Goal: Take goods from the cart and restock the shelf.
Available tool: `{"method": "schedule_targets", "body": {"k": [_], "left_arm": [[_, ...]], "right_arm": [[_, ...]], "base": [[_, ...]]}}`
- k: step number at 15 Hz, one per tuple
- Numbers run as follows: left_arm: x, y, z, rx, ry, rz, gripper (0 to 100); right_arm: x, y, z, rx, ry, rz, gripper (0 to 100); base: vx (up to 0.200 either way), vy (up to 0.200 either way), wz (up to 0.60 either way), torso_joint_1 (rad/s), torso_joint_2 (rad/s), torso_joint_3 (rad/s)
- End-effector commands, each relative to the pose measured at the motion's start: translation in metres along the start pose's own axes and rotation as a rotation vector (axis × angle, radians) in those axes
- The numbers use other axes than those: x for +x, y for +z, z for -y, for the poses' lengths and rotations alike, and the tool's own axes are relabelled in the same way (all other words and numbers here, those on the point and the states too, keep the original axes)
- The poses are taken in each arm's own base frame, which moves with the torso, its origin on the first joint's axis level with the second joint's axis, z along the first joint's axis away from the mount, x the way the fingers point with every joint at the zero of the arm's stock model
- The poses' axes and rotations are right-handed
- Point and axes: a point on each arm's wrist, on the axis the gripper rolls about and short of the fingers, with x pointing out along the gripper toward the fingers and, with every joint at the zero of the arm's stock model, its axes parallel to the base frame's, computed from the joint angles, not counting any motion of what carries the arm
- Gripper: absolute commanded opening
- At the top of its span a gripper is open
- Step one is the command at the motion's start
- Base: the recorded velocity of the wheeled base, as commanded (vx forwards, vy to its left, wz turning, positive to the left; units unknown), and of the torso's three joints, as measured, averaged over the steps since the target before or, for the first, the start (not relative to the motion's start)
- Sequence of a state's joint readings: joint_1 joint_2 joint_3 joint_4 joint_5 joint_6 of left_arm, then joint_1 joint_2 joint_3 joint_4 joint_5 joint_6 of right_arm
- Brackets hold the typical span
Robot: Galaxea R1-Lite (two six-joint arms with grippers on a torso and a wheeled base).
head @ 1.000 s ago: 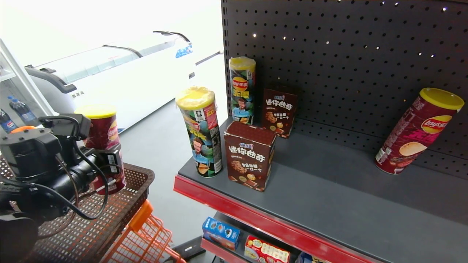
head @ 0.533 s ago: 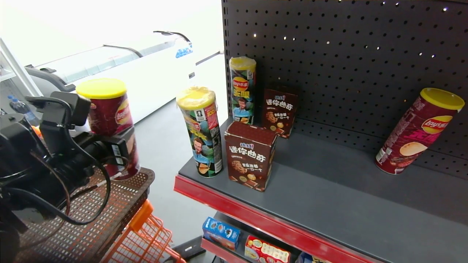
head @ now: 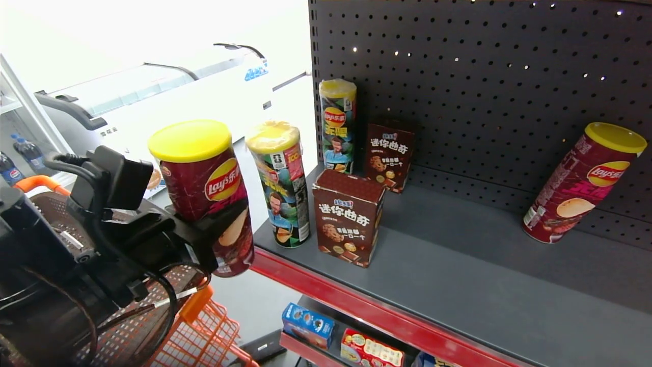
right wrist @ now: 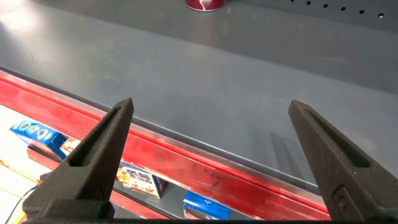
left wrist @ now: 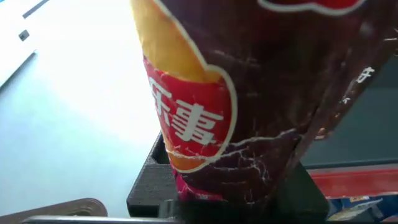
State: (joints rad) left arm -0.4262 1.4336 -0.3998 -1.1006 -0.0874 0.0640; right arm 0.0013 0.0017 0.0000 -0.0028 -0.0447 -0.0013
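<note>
Left gripper (head: 206, 229), clamped on a can (head: 204, 178), is up out of the cart (head: 127, 326) now, just beside the shelf (head: 458, 265), unplaced. Right gripper's (right wrist: 211, 104) wide open.

The head camera looks forward and down onto the shelf (head: 458, 275) from off its left front corner, above the cart (head: 204, 326). The left wrist camera sits close against the chip can (left wrist: 249, 112). The right wrist camera looks low between its fingers (right wrist: 93, 162), across the same shelf's red front edge (right wrist: 205, 165), toward its back.
</note>
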Motion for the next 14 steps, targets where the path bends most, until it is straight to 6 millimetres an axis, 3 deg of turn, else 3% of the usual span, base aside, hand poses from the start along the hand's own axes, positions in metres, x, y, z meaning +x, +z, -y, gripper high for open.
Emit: {"method": "schedule_targets", "body": {"k": [1, 8, 14], "left_arm": [[-0.009, 0.003, 0.004, -0.001, -0.015, 0.011, 0], [-0.033, 0.008, 0.026, -0.008, -0.134, -0.030, 0], [-0.042, 0.010, 0.043, -0.014, -0.270, -0.011, 0]], "right_arm": [[0.000, 0.000, 0.000, 0.000, 0.000, 0.000, 100], [0.000, 0.000, 0.000, 0.000, 0.000, 0.000, 100], [0.000, 0.000, 0.000, 0.000, 0.000, 0.000, 100]], "base": [[0.000, 0.000, 0.00, 0.000, 0.00, 0.000], [0.000, 0.000, 0.00, 0.000, 0.00, 0.000], [0.000, 0.000, 0.00, 0.000, 0.00, 0.000]]}}
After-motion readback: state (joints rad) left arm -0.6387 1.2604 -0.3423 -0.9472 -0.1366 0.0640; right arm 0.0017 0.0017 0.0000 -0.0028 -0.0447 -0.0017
